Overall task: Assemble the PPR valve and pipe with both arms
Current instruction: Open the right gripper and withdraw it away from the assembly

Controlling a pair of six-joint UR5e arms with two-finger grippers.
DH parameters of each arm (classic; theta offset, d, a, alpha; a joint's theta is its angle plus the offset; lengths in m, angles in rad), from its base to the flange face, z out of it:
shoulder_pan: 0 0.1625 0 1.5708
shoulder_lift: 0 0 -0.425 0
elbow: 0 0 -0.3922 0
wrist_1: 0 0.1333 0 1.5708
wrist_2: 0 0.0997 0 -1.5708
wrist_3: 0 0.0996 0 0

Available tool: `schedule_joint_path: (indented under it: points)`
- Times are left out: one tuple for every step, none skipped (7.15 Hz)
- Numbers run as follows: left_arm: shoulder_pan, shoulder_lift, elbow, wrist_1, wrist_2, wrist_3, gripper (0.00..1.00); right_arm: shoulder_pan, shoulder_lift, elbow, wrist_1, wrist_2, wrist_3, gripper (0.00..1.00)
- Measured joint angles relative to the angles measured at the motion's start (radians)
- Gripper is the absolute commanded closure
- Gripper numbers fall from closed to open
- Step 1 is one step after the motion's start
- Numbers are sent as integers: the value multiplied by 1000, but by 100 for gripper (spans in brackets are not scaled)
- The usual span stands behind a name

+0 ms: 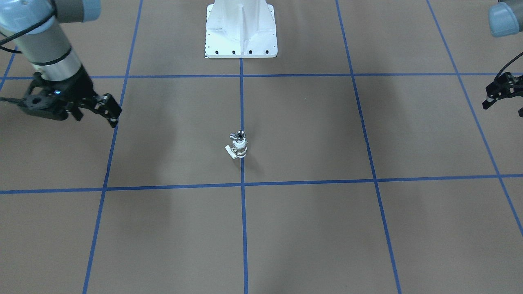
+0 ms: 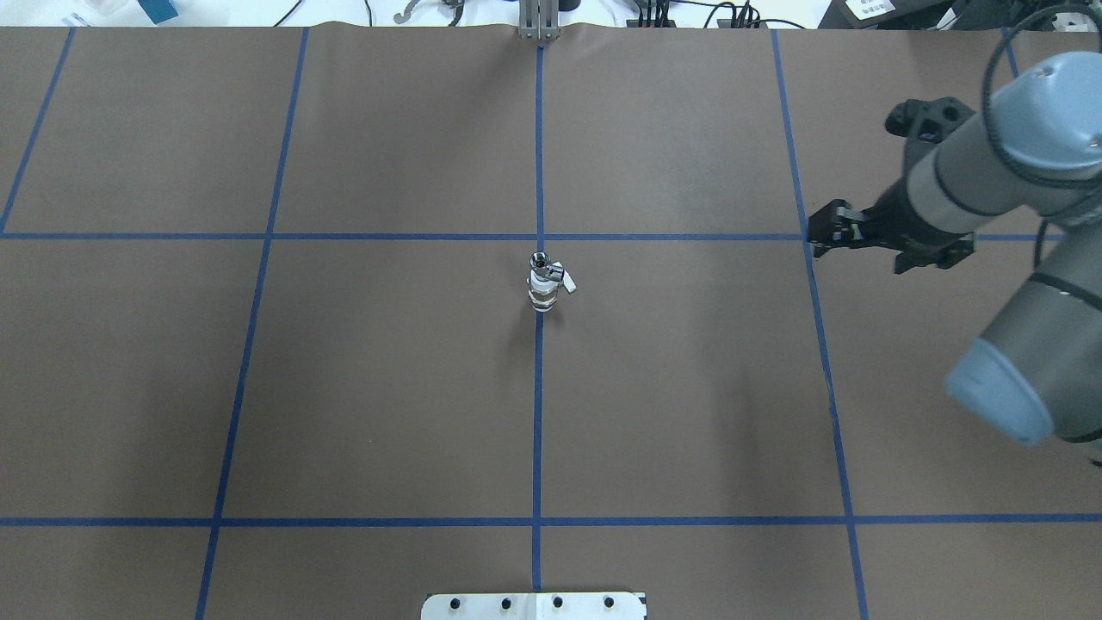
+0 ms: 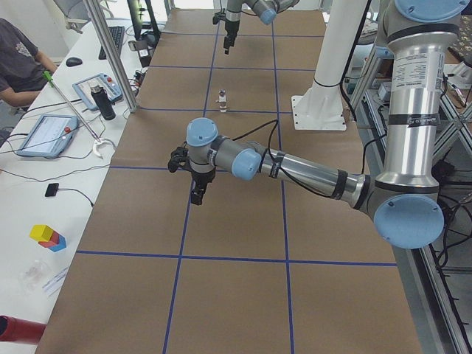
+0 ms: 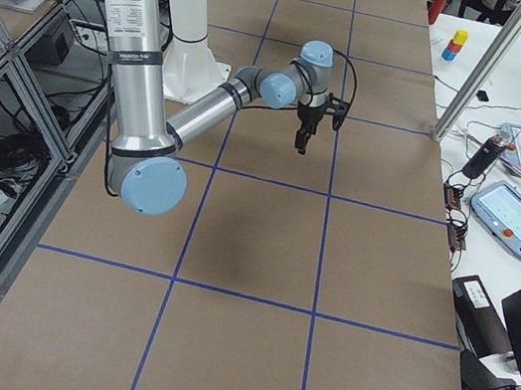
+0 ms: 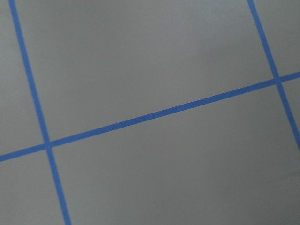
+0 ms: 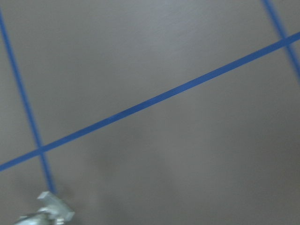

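- pedestal [image 2: 534, 606]: white, bolted; nearest the robot, at the edge of the table [image 2: 387, 396]; the central blue tape line [image 2: 537, 430] runs out from it
- PPR valve [image 1: 240, 150]: stands upright at mid-table on that central line; white body with a silvery band; small flat tab juts toward the robot's right; no gripper touches it
- pipe [image 1: 238, 134]: all silver; seated on top of the valve, rounded open head uppermost; the two form one short column
- right arm [image 2: 964, 185]: reaches in from the robot's right; right gripper [image 4: 301, 145] hangs over the table pointing down, well apart from the valve; fingers look spread, nothing between them; its wrist view catches only a blurred white corner of the valve
- left gripper [image 3: 196, 198]: hangs over the table well to the robot's left; cut by the frame edge in the front view; fingers spread
- farthest: operators' bench beyond the table; tablet [image 3: 44, 135]; seated person [image 3: 18, 63]
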State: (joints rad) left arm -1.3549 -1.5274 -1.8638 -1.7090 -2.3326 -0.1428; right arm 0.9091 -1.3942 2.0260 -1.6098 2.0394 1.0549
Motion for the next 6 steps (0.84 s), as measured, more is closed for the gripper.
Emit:
schedule_joint_path:
  points:
    - [-21,12,-1,8,0,39,0,110,-85,-5,1,66,-190,0]
    - [-50,16,3,36,1,98,0,229,-153,-28,1,143,-387,0]
    - [-88,15,12,83,3,181,0,343,-196,-70,1,224,-571,0]
    - [-126,11,31,125,2,252,0,429,-216,-118,2,287,-709,0]
    - [-153,6,54,143,-3,291,0,473,-223,-146,2,314,-783,0]
    - [-172,3,67,160,-19,305,0,491,-227,-160,2,323,-814,0]
